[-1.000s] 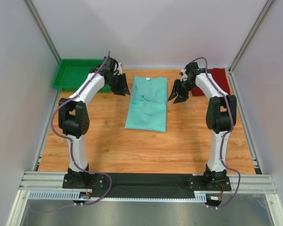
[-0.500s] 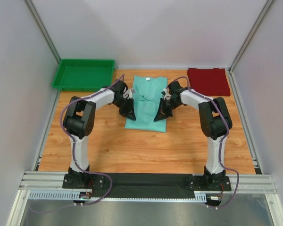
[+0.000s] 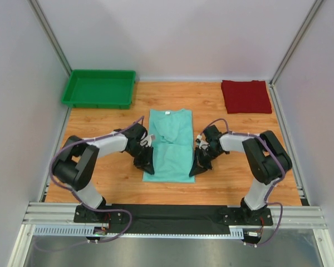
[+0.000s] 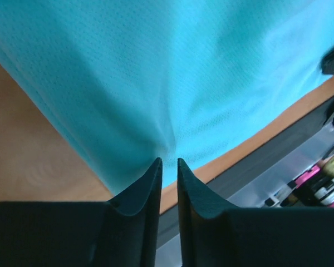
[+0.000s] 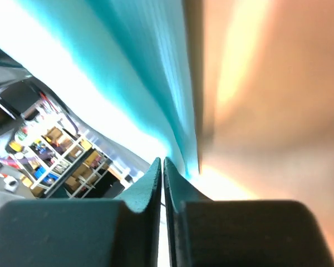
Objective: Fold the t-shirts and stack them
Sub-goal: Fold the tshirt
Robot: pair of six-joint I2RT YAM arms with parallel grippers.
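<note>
The mint green t-shirt (image 3: 168, 146) lies folded into a long strip in the middle of the table, its white neck label (image 3: 167, 112) at the far end. My left gripper (image 3: 147, 165) is shut on the shirt's left edge near its near corner. In the left wrist view (image 4: 169, 161) the cloth (image 4: 167, 72) puckers at the fingertips. My right gripper (image 3: 196, 169) is shut on the shirt's right edge. In the right wrist view (image 5: 162, 160) the cloth (image 5: 139, 72) meets the closed tips. The dark red t-shirt (image 3: 246, 96) lies folded at the far right.
A rigid bright green tray (image 3: 99, 88) stands at the far left corner. Both arms lie low and bent over the wooden table (image 3: 234, 178). The black base strip (image 3: 172, 214) runs along the near edge, close to the shirt's near hem.
Both grippers came down from the far end along the green shirt's sides, closed on its edges and dragged it towards the near edge. The red shirt has not moved.
</note>
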